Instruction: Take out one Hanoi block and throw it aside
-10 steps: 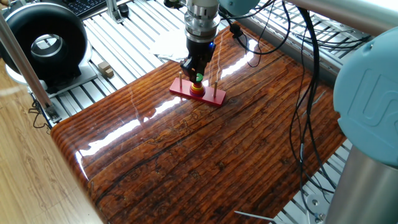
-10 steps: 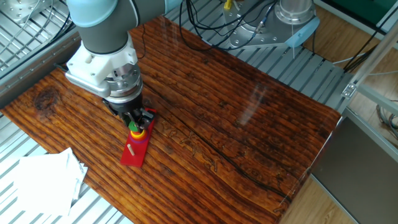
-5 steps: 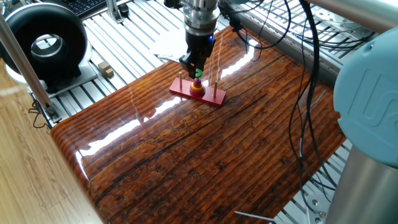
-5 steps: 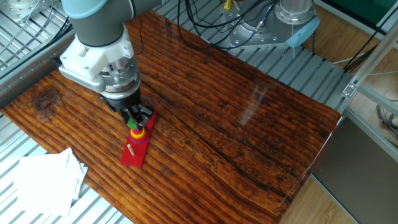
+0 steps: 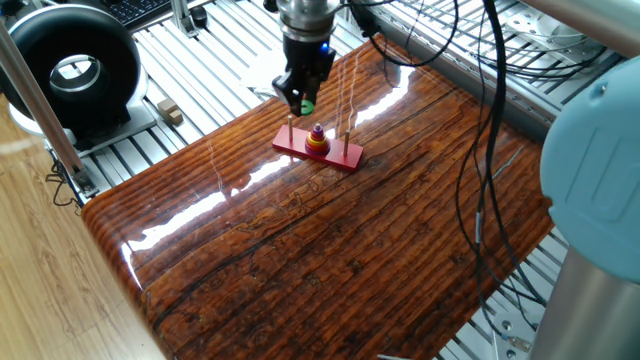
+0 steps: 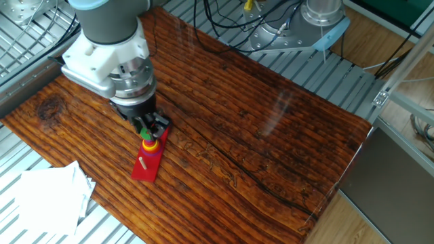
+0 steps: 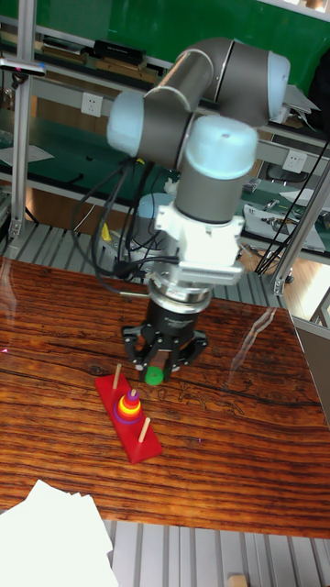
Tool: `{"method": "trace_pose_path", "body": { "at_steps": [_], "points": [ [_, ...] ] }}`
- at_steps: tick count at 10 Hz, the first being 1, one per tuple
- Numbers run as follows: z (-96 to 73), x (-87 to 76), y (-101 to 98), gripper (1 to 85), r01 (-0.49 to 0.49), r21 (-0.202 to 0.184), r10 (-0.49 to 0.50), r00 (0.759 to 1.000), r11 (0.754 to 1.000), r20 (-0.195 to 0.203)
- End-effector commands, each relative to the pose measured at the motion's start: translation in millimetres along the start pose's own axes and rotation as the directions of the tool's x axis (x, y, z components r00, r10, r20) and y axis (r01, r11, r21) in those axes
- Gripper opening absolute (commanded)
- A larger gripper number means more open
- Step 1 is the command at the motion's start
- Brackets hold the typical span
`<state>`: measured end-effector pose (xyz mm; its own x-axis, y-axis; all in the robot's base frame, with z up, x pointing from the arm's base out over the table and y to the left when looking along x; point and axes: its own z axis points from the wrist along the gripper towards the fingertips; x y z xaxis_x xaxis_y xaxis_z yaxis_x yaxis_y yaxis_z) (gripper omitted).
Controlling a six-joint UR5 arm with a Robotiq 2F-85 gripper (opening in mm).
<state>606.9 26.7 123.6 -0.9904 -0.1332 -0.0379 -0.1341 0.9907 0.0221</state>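
Note:
My gripper (image 5: 301,101) (image 6: 145,129) (image 7: 155,367) is shut on the Hanoi block (image 5: 306,105) (image 7: 154,374), a small green ring. It holds the ring in the air, clear of the pegs and beside the red base (image 5: 343,156) (image 6: 143,169) (image 7: 145,438). The middle peg carries a stack of purple, yellow and red rings (image 5: 317,143) (image 6: 150,145) (image 7: 130,404). In the other fixed view the Hanoi block (image 6: 145,133) shows just above that stack, partly hidden by the fingers.
White paper (image 6: 47,196) (image 7: 46,541) lies off the table's edge near the base. A black round device (image 5: 75,70) and a small wooden block (image 5: 168,110) sit on the aluminium rails. Cables hang over the far side of the wooden table (image 5: 330,250).
The gripper has risen with the green ring, lifting it off the middle peg, and has moved little sideways. The purple, yellow and red rings stay on the peg.

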Motion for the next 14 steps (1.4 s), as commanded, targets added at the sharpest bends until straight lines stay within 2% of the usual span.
{"method": "trace_pose_path", "body": {
  "at_steps": [1, 3, 5, 7, 9, 11, 14],
  "points": [
    [-1.6, -4.5, 27.5, 26.0, -0.048, -0.008, 0.048, 0.999, 0.999, 0.013],
    [11.2, 2.4, 41.5, 25.7, -0.077, -0.006, 0.077, 0.997, 0.997, 0.006],
    [32.0, 1.3, 52.0, 25.0, -0.103, -0.010, 0.103, 0.994, 0.995, 0.023],
    [46.4, 13.3, 64.5, 23.7, -0.146, -0.028, 0.146, 0.989, 0.989, 0.002],
    [59.4, 15.7, 65.8, 23.7, -0.151, -0.045, 0.152, 0.988, 0.988, 0.006],
    [74.9, 16.9, 60.7, 24.0, -0.147, -0.023, 0.148, 0.989, 0.989, 0.015],
    [78.9, 22.1, 62.7, 25.3, -0.143, -0.023, 0.143, 0.990, 0.989, 0.011]
  ]
}}
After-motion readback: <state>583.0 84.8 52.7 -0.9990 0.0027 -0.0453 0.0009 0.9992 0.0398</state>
